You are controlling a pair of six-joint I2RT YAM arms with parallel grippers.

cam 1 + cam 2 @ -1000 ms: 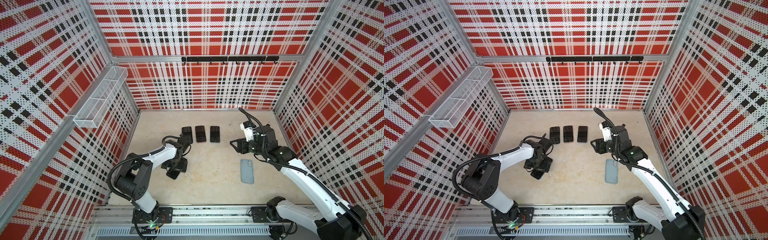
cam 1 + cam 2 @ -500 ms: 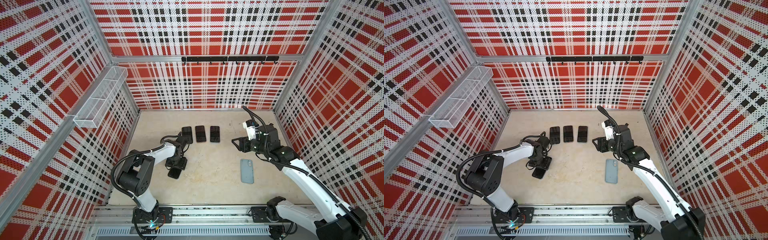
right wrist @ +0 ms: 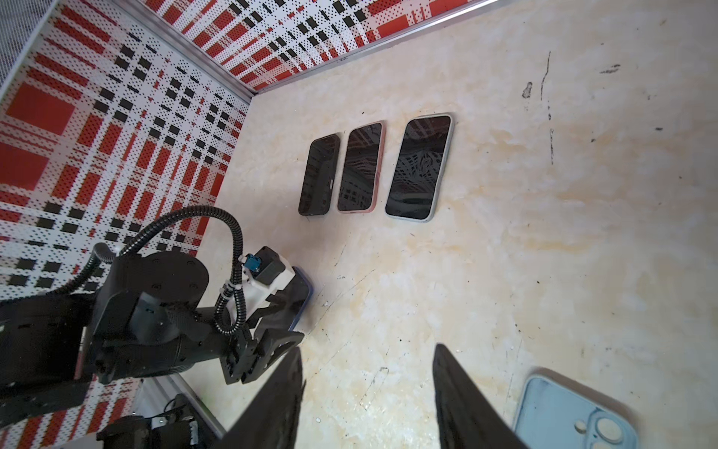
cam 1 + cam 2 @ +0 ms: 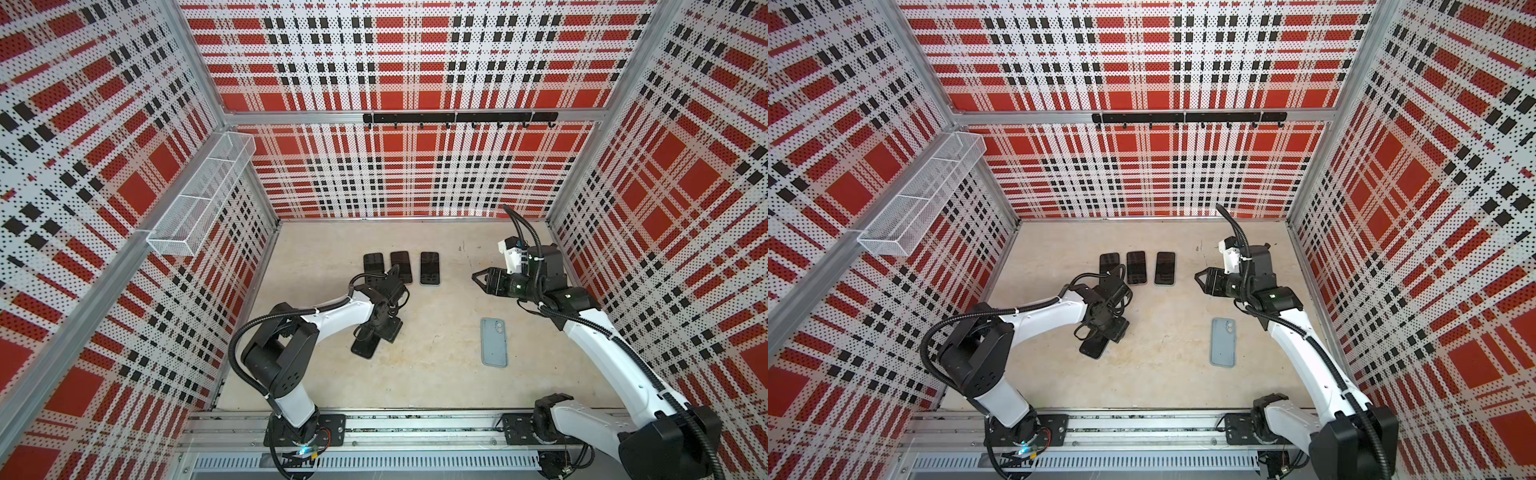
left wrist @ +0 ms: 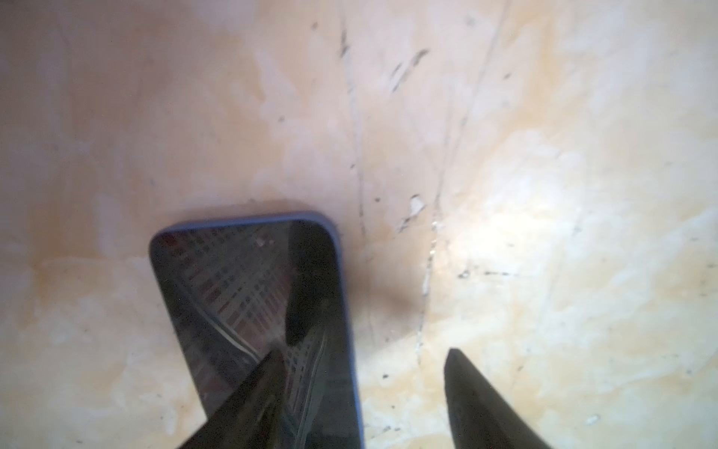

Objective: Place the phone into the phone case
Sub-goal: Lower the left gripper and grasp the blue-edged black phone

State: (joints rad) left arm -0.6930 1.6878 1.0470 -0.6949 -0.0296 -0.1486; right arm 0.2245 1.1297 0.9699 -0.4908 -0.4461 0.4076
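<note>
A dark phone (image 4: 365,347) with a blue edge lies screen up on the floor, left of centre in both top views. My left gripper (image 5: 364,351) points down at it with the jaws apart. One finger (image 5: 248,396) is over the screen and the other finger (image 5: 478,400) is over bare floor beside the phone's long edge. The light blue phone case (image 4: 493,341) lies on the floor to the right, camera cut-out toward the back. My right gripper (image 4: 478,279) hangs open and empty above the floor behind the case.
Three more dark phones (image 4: 401,267) lie side by side in a row near the back, just behind the left arm. A wire basket (image 4: 199,195) hangs on the left wall and a hook rail (image 4: 457,117) on the back wall. Patterned walls enclose the floor.
The left gripper's jaws have narrowed over the phone on the floor. The right gripper has drifted slightly toward the back and right, still open.
</note>
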